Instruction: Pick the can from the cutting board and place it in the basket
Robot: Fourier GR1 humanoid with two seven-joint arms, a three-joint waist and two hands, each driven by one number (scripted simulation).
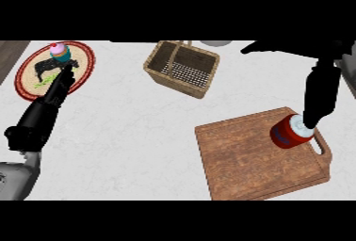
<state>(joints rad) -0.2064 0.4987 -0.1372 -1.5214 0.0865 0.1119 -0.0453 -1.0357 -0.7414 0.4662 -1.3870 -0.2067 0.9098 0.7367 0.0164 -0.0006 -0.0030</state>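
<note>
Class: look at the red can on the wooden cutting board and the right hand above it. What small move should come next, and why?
Probably curl the right hand round the red can. Its tip is still above the can's top, the can stands on the wooden cutting board, and the woven wicker basket holds nothing. Whether the fingers are already shut is unclear.

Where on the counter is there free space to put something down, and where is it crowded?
Bare counter lies between the round plate, the basket and the cutting board, also below the basket. The board's left half is bare. Crowded: the board's right edge, where the right robot hand hovers over the can, and the plate, with the left robot hand over it.
</note>
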